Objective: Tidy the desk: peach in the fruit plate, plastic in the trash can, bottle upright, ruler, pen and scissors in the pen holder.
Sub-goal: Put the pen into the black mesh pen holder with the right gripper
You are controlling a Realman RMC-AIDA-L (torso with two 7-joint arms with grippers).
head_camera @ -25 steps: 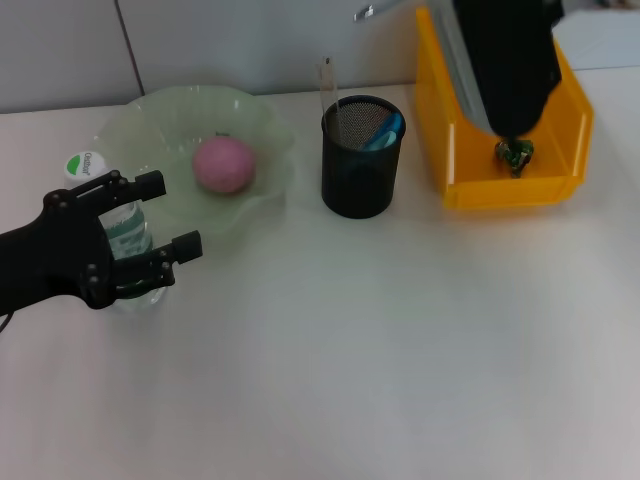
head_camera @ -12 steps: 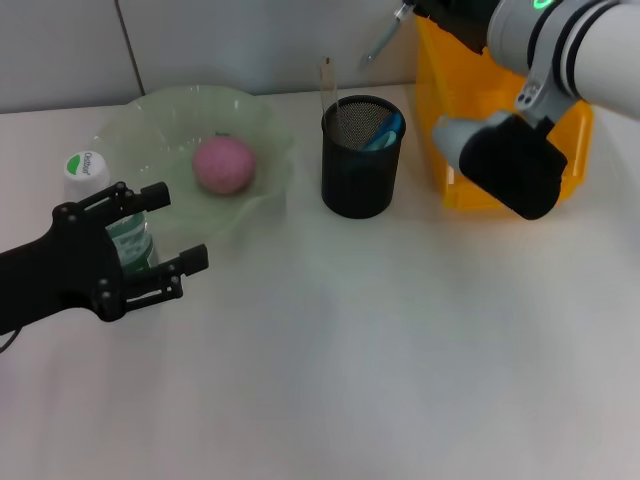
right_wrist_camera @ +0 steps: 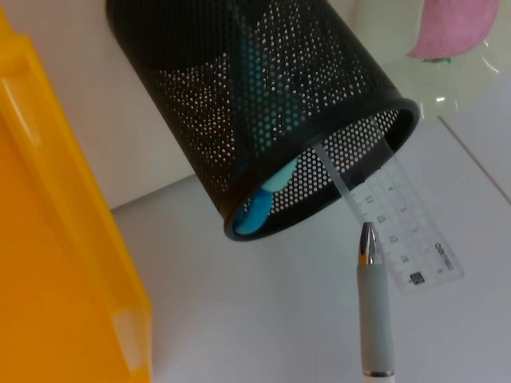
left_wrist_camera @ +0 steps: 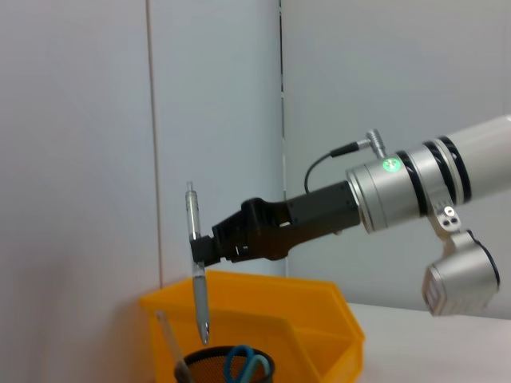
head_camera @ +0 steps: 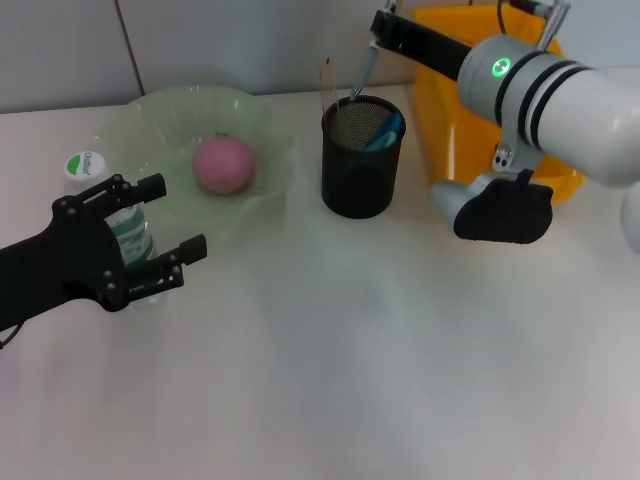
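Right gripper (left_wrist_camera: 209, 249) is clamped on our one pen (left_wrist_camera: 196, 281), tip down just above the pen holder (head_camera: 362, 156). Our left wrist view shows that grip. Left gripper (head_camera: 148, 235) sits spread apart beside the one upright bottle (head_camera: 92, 172). One peach (head_camera: 223, 164) in the fruit plate (head_camera: 262, 122); one ruler (right_wrist_camera: 398, 228) and one pair of scissors (left_wrist_camera: 244, 365) in the holder.

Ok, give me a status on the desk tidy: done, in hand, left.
Done: the peach lies in the fruit plate; the ruler and scissors stand in the pen holder; the bottle stands upright by the left gripper.
In hand: the right gripper holds the pen tip-down above the holder.
Left: dropping the pen in. I cannot see any plastic in the trash can now.
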